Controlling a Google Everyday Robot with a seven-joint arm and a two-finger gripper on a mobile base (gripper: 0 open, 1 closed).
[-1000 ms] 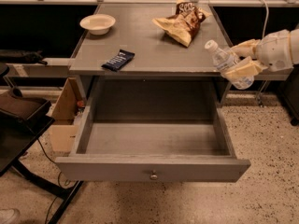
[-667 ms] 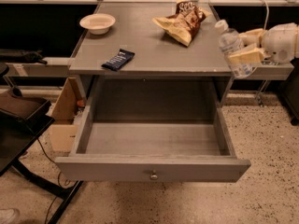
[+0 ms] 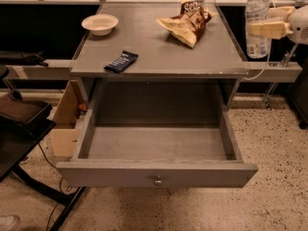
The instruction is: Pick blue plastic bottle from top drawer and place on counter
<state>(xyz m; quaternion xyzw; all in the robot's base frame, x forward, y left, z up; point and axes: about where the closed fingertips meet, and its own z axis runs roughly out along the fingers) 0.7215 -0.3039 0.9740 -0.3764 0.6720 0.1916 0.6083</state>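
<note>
Camera view: blue plastic bottle (image 3: 256,11) now upright, higher than a second ago, just beyond counter (image 3: 159,37) right rim. Far right, gripper (image 3: 263,29) pinching bottle midway. Below, top drawer (image 3: 159,175) open, bottle out. Likely remaining: carry inward, set down.

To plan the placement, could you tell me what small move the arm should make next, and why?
Probably shift left: the gripper, jaws shut on the upright bottle, hangs just past the right edge of the counter, not yet over it.
</note>
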